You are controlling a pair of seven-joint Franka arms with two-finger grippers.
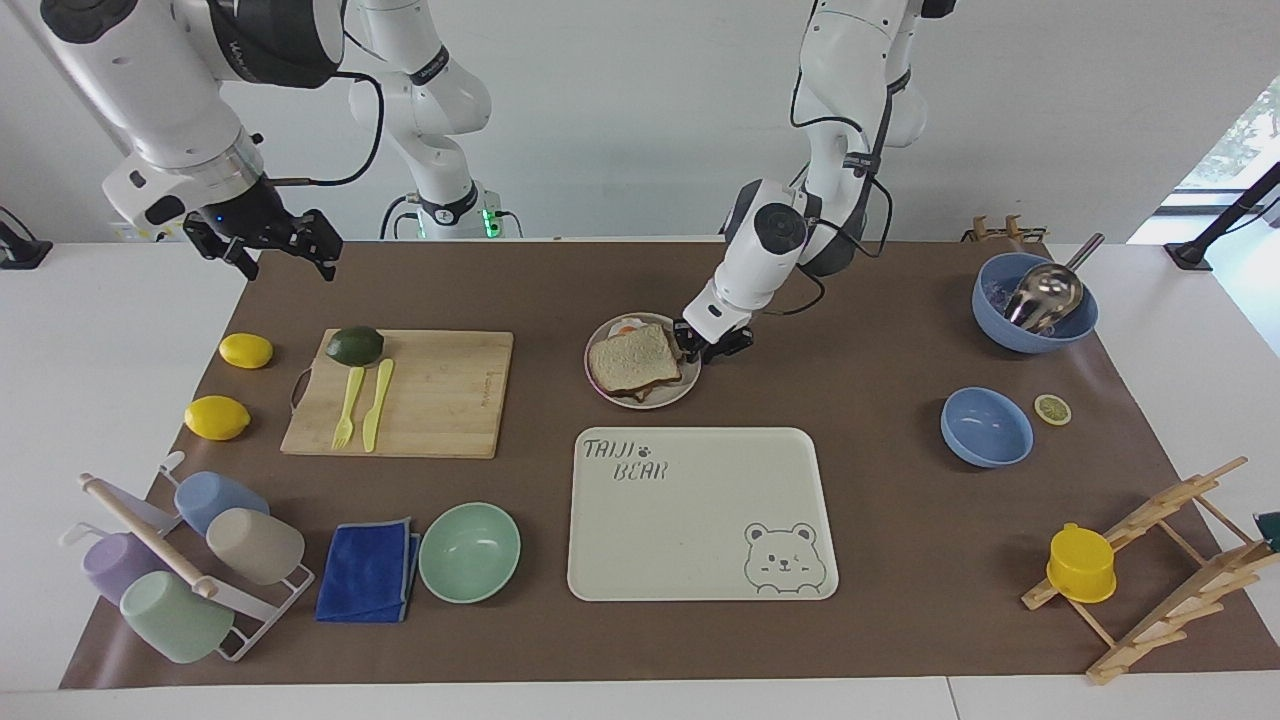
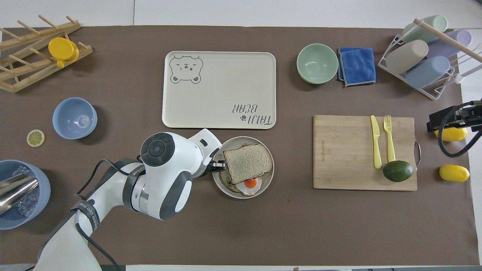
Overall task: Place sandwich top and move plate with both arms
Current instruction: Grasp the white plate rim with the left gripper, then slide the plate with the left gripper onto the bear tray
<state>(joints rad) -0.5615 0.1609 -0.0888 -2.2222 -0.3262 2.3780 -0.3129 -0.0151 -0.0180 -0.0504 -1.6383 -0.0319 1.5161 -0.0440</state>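
The sandwich top (image 1: 633, 357) lies a little askew on the egg toast on the plate (image 1: 665, 398), near the robots' side of the table's middle. In the overhead view the bread slice (image 2: 247, 163) covers most of the toast, and the fried egg (image 2: 250, 183) sticks out on the side nearer the robots. My left gripper (image 1: 710, 342) is low at the plate's rim on the left arm's side; in the overhead view it (image 2: 219, 165) meets the rim of the plate (image 2: 267, 180). My right gripper (image 1: 265, 245) is open and empty, raised over the right arm's end of the table.
The cream bear tray (image 1: 700, 520) lies just farther from the robots than the plate. A cutting board (image 1: 430, 390) with an avocado, fork and knife lies toward the right arm's end, with two lemons (image 1: 245, 350) beside it. A mint bowl (image 1: 469, 551) and blue bowls (image 1: 986, 427) stand around.
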